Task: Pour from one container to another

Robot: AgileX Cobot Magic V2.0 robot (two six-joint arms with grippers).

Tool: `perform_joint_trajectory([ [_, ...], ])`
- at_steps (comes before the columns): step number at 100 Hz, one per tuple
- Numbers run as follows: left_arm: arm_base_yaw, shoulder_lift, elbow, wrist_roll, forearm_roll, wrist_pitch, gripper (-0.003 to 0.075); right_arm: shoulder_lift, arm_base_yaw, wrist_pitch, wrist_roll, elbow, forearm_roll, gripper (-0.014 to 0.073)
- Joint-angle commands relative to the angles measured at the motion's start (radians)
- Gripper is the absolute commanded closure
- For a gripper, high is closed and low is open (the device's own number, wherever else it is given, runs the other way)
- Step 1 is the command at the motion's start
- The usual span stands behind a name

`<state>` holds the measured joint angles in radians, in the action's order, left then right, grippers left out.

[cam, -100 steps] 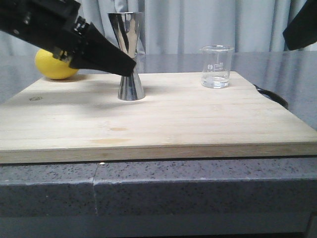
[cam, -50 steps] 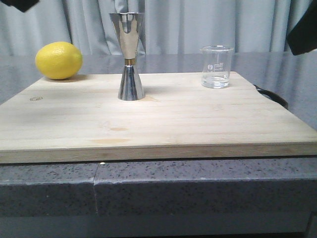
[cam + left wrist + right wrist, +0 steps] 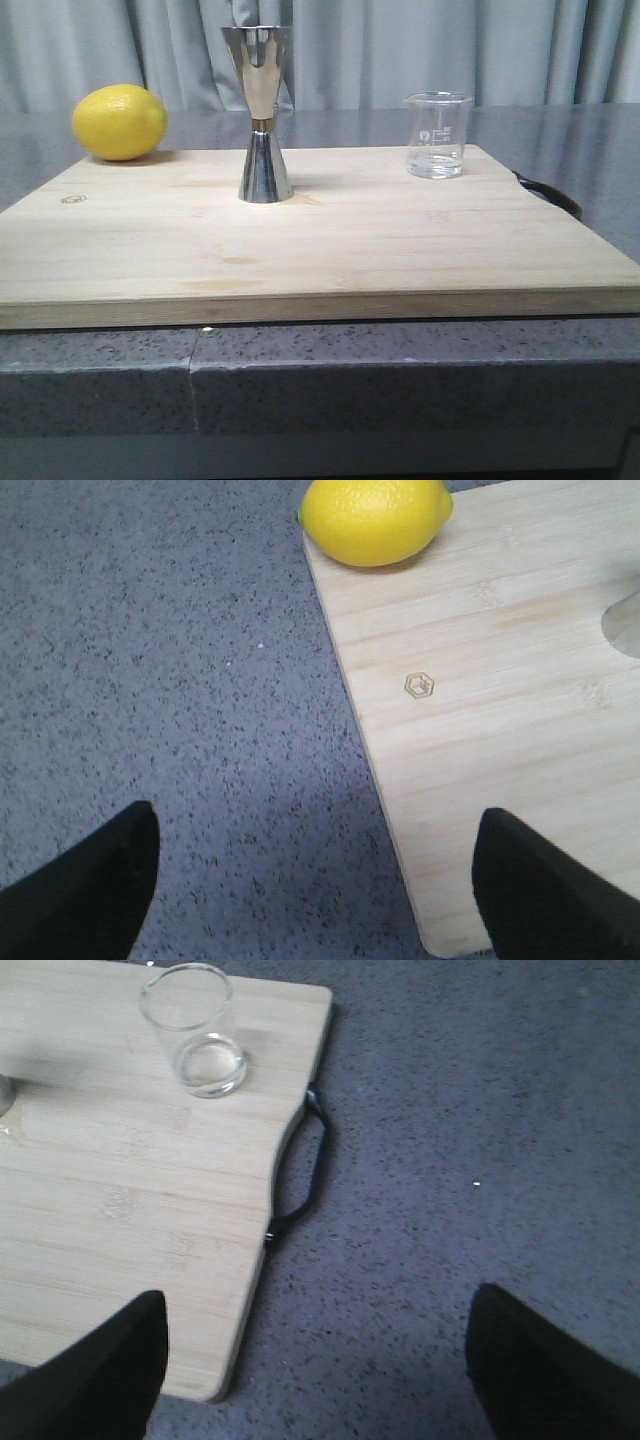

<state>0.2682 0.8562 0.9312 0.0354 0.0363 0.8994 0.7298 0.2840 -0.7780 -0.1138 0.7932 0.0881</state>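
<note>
The clear glass beaker (image 3: pixel 438 134) stands upright at the far right of the wooden board (image 3: pixel 320 250); it also shows in the right wrist view as the beaker (image 3: pixel 193 1028). The steel hourglass jigger (image 3: pixel 262 113) with a gold waist band stands upright near the board's back middle; only a sliver of the jigger (image 3: pixel 625 625) shows in the left wrist view. My left gripper (image 3: pixel 315 880) hangs open above the counter by the board's left corner, holding nothing. My right gripper (image 3: pixel 315 1360) hangs open past the board's right edge, holding nothing. Neither gripper shows in the front view.
A yellow lemon (image 3: pixel 119 122) lies at the board's far left corner, seen too as the lemon (image 3: pixel 375 518). A black handle (image 3: pixel 300 1175) sticks out from the board's right edge. Grey speckled counter (image 3: pixel 170 680) surrounds the board. A curtain hangs behind.
The left arm, which reached across in front of the jigger, has pulled away and left the front view. The right arm at the upper right has also gone from that view.
</note>
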Motion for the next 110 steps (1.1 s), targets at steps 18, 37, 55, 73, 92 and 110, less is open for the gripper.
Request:
perform_joint_trajectory([
  [18,0.006,-0.306,-0.272,0.052,-0.010,-0.277,0.0132,-0.248,-0.011,0.114,-0.013,-0.112,0.051,0.0052],
  [37,0.006,-0.388,-0.363,0.052,-0.010,-0.381,0.0181,-0.339,-0.011,0.154,-0.013,-0.184,0.058,0.0114],
  [55,0.006,-0.388,-0.367,0.052,-0.010,-0.386,0.0403,-0.341,-0.011,0.146,-0.013,-0.191,0.060,0.0405],
  [73,0.006,-0.388,-0.367,0.052,-0.010,-0.386,0.0621,-0.341,-0.011,0.146,-0.013,-0.191,0.060,0.0600],
  [92,0.006,-0.388,-0.367,0.052,-0.010,-0.386,0.0739,-0.341,-0.011,0.137,-0.013,-0.191,0.071,0.0657],
  [110,0.006,-0.388,-0.367,0.052,-0.010,-0.384,0.0739,-0.341,-0.011,0.123,-0.013,-0.191,0.068,0.0657],
])
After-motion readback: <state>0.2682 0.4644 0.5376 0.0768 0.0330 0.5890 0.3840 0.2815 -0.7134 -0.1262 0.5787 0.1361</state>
